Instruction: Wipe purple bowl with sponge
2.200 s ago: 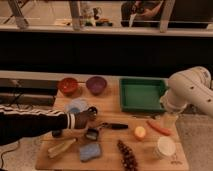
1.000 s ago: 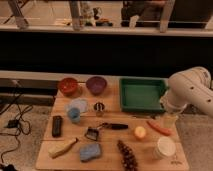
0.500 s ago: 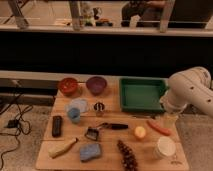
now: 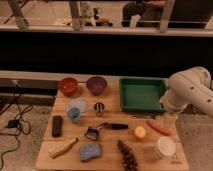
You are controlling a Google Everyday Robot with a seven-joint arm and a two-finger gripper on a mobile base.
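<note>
The purple bowl point(image 4: 96, 85) stands upright at the back of the wooden table, right of a red-orange bowl point(image 4: 68, 86). The blue-grey sponge point(image 4: 90, 151) lies flat near the table's front edge, left of centre. My white arm hangs over the right side of the table. My gripper point(image 4: 170, 120) points down in front of the green tray, far to the right of both the bowl and the sponge, and touches neither.
A green tray point(image 4: 142, 80) sits at the back right. Between are a pale blue cup point(image 4: 74, 115), a black remote point(image 4: 57, 126), a small metal cup point(image 4: 99, 108), a black-handled utensil point(image 4: 112, 126), a banana point(image 4: 63, 148), an orange fruit point(image 4: 140, 132), a carrot point(image 4: 159, 128) and a white cup point(image 4: 165, 148).
A person's black-sleeved arm that reached over the left of the table has withdrawn out of view. My arm and the objects have not moved, except the small metal cup, which is now a little further right.
</note>
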